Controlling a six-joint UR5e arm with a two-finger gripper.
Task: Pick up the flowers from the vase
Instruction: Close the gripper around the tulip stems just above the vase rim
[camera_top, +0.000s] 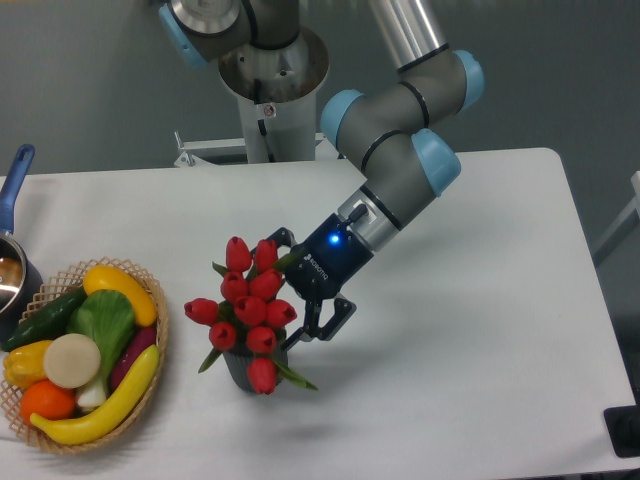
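A white table (470, 330) spreads under the claw and out to its right. Well to the claw's left, near the table's front left corner, sits a wicker basket (150, 380). It holds a long yellow banana (105, 405) along its near side, an orange (47, 400), a white onion (71, 360), a green leafy vegetable (103, 322), a purple eggplant (135, 350), a dark cucumber (45, 318) and two yellow peppers (120, 290). Farther left, at the picture's edge, stands a pot (12, 275) with a blue handle (15, 175), touching or just beside the basket.
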